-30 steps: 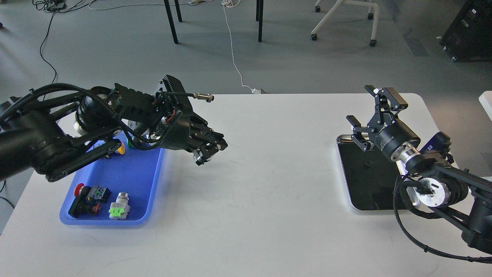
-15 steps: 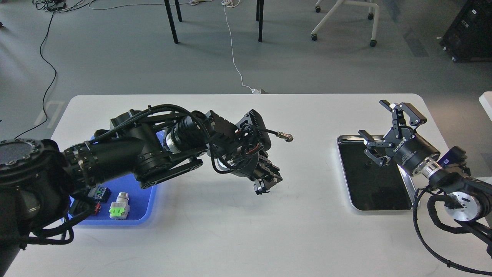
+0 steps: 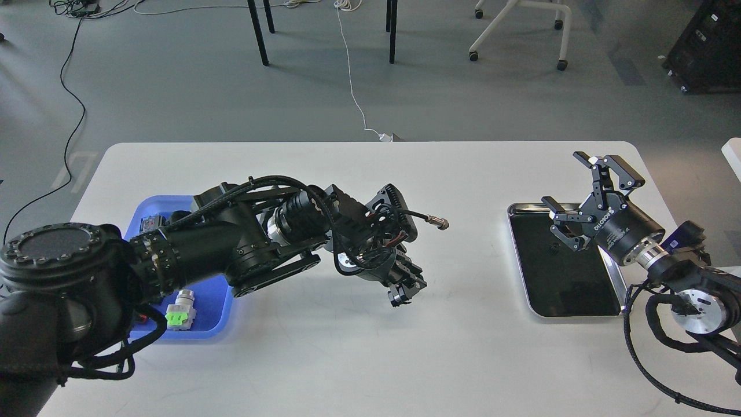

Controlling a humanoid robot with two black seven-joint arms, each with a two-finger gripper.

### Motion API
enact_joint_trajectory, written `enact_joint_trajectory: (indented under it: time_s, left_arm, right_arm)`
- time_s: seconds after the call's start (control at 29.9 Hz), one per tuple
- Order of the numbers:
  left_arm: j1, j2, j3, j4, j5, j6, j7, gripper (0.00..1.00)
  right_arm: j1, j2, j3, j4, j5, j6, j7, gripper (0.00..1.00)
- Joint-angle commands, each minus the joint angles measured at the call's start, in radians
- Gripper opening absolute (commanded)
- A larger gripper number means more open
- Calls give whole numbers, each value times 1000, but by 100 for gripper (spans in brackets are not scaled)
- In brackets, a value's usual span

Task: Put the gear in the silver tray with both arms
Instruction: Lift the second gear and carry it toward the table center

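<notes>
White tabletop: the left gripper, mid-table, jaws closed on a small part I cannot identify, seems mid-carry toward the silver tray at right, where the right gripper hovers wide open, empty, perhaps awaiting a handover.
</notes>
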Motion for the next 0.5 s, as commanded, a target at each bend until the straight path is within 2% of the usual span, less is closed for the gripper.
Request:
enact_joint_trajectory:
  time_s: [0.0, 0.37, 0.4, 0.47]
  left_arm:
    - [3, -5, 14, 12, 0, 0, 0, 18]
    - [14, -7, 23, 24, 0, 0, 0, 33]
    - [14, -7, 22, 24, 0, 0, 0, 37]
    - [14, -7, 22, 24, 0, 0, 0, 52]
  right_arm:
    - [1, -1, 2, 0, 0, 0, 0, 97]
    - [1, -6, 0, 2, 0, 0, 0, 97]
    - [1, -6, 0, 2, 0, 0, 0, 97]
    - [1, -6, 0, 2, 0, 0, 0, 97]
